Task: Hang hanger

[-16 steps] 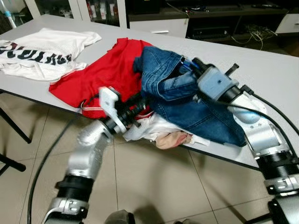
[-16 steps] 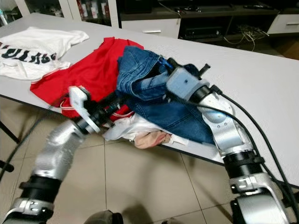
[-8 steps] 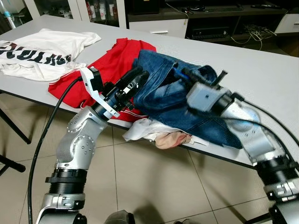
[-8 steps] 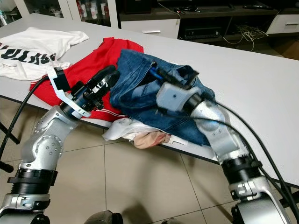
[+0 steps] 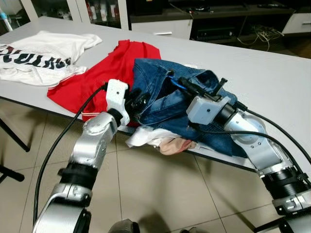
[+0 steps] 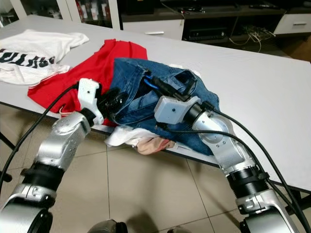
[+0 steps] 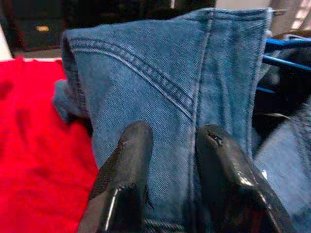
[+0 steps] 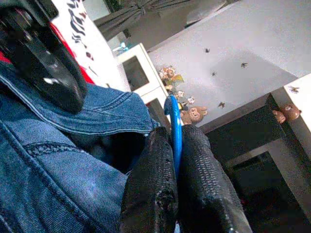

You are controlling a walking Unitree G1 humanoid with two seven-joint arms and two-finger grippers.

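Observation:
A blue hanger (image 5: 180, 84) lies buried in a heap of blue jeans (image 5: 163, 107) on the grey table (image 5: 277, 73); only a thin blue bar pokes out of the denim. My right gripper (image 8: 174, 132) is shut on that bar (image 8: 172, 114), its fingers reaching into the jeans' waist opening. My left gripper (image 5: 140, 101) rests against the jeans' left edge, close to the table's front. In the left wrist view its fingers (image 7: 127, 160) stand slightly apart, open, with a denim fold (image 7: 175, 82) lying behind them.
A red shirt (image 5: 99, 75) lies under and left of the jeans. A white printed T-shirt (image 5: 43, 53) is at the far left. White and pink cloth (image 5: 163, 141) hangs over the table's front edge. A dark cabinet (image 5: 223, 19) stands behind; tiled floor (image 5: 160, 194) below.
My left gripper, raised over the red shirt half a second ago, has dropped right onto the jeans' left edge. The right arm has drawn lower and nearer, still on the hanger.

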